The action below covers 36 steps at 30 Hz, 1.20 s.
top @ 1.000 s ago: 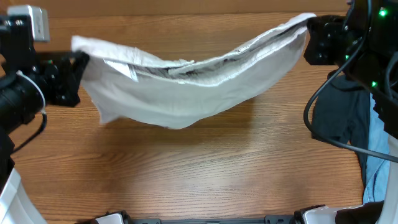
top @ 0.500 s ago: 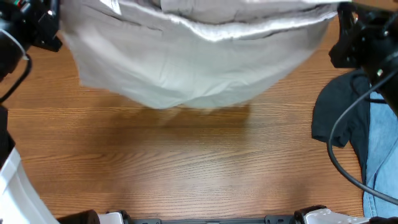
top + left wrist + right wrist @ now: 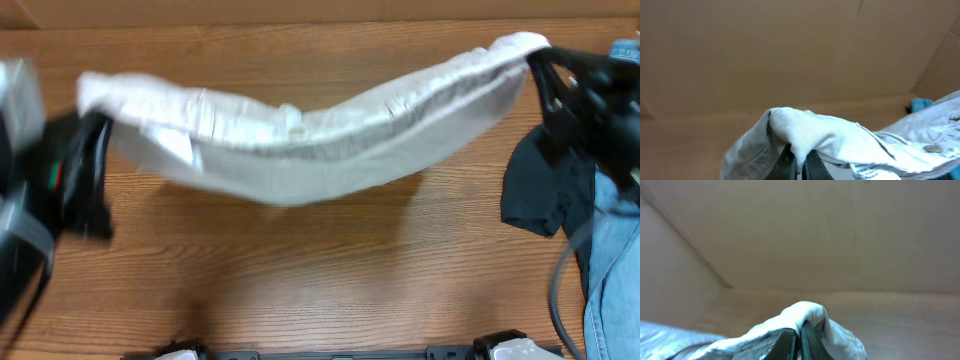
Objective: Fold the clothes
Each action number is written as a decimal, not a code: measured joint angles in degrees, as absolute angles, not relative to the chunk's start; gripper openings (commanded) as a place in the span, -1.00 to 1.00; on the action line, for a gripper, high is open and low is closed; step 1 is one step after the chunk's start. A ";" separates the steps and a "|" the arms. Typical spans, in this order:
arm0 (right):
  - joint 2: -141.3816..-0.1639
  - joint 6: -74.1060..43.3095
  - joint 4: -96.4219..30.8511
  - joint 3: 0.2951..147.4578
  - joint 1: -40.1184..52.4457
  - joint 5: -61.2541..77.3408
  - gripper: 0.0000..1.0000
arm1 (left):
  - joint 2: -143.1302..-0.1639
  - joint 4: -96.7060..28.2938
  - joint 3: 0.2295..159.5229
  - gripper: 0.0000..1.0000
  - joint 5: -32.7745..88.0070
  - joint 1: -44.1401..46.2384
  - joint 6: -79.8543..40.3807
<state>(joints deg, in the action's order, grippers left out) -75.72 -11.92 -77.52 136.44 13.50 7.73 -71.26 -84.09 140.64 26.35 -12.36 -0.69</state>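
Gripping the shorts at opposite waistband ends, we held them stretched above the surface, probably to lay them flat. Our left pincer and right pincer each clamped cloth.

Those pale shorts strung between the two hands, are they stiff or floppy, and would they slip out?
Probably floppy: the shorts sag in a curve between the left hand and right hand. Likely light, since small pinches at the corners carry them. Slipping seems unlikely; cloth bunches over both shut hands.
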 measured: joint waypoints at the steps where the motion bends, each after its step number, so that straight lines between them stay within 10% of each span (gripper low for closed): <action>1: -74.41 -11.97 -77.03 136.44 13.47 8.69 -0.92 | -69.25 -84.14 141.05 -0.92 24.91 -12.36 -0.54; 18: -87.77 -18.00 -84.03 135.61 15.09 -11.05 -0.92 | -86.83 -89.76 140.16 -0.92 16.21 -10.17 -2.87; 36: -73.25 -16.43 -82.26 135.72 13.45 -1.89 -0.92 | -76.31 -94.72 152.03 -0.92 16.99 -11.31 0.25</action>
<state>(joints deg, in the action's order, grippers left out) -73.25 -16.43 -82.26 135.72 13.45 -1.89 -76.31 -94.72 152.03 16.99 -11.31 0.25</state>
